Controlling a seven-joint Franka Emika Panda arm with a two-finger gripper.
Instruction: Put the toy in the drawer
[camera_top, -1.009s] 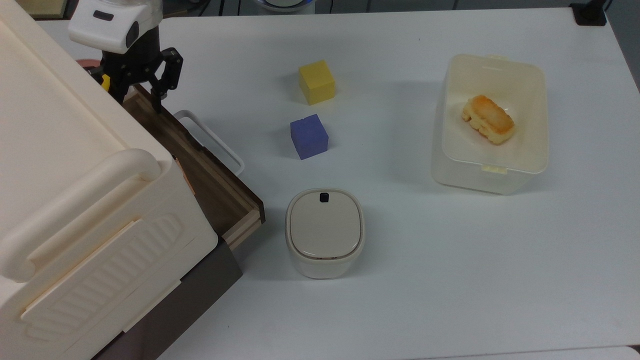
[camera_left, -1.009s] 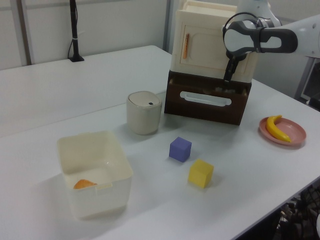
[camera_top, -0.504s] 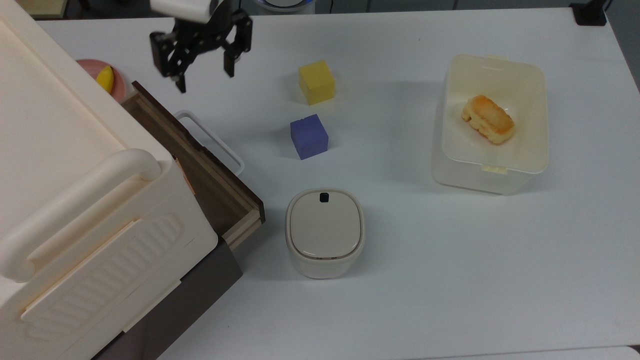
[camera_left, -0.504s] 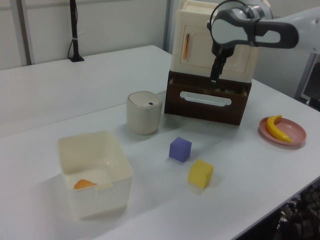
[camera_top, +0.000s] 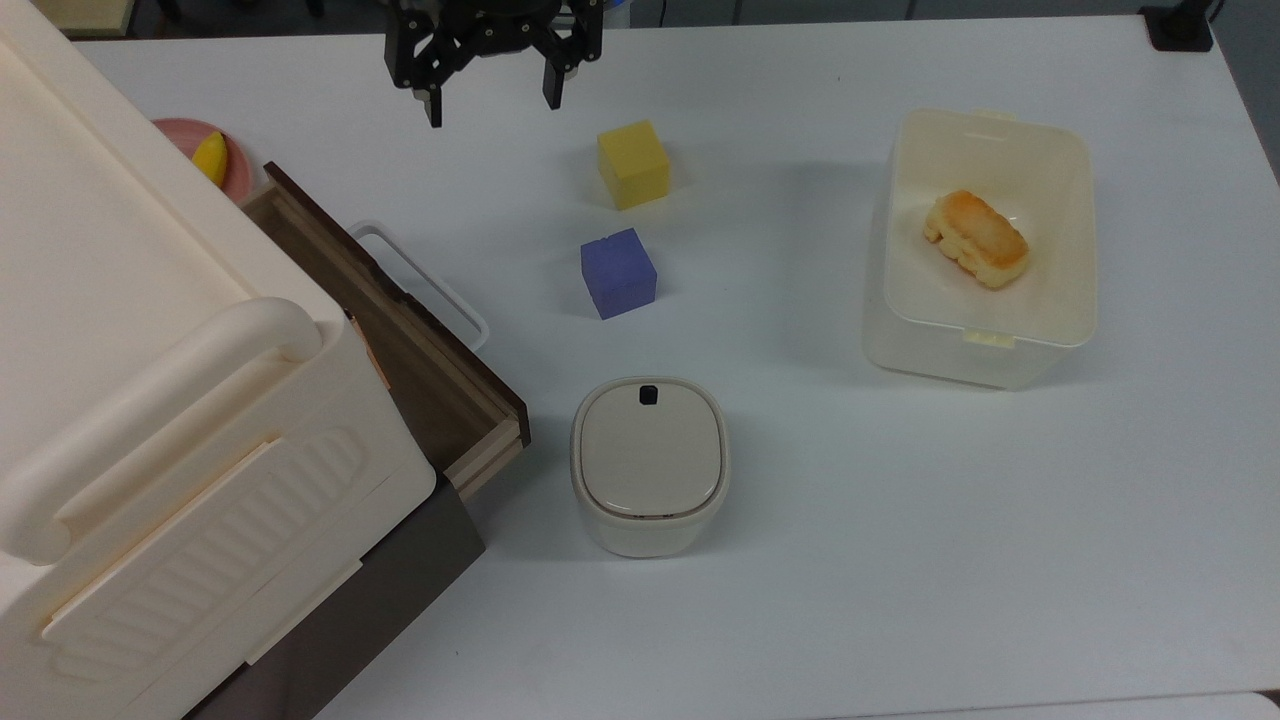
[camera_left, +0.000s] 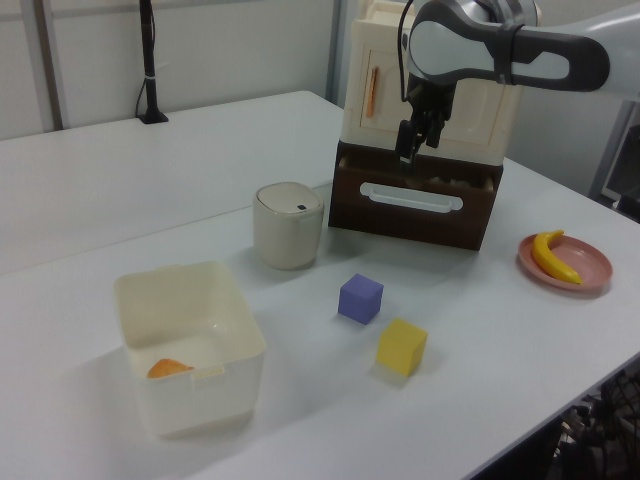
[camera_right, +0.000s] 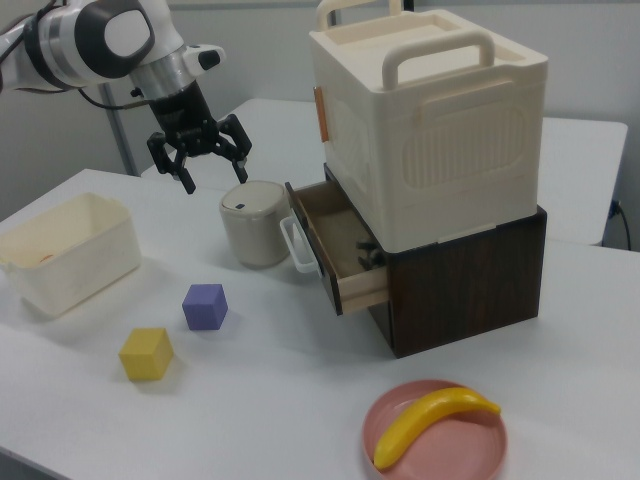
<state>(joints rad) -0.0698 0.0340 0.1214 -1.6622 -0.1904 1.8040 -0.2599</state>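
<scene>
Now your gripper (camera_top: 490, 100) has lifted off the drawer (camera_right: 335, 250) where it hung a second ago, fingers spread and empty, up near the yellow cube (camera_top: 633, 164). A small dark shape, likely the toy (camera_right: 366, 257), lies inside the drawer. Placement looks done; you're retreating.

Bright, even overhead light, no glare on the bench (camera_top: 900, 560). Soft faint shadows just beside the yellow cube (camera_top: 633, 163), toward the top view's left. All views sharp; drawer (camera_right: 335, 250) interior dark, detail lost.
</scene>
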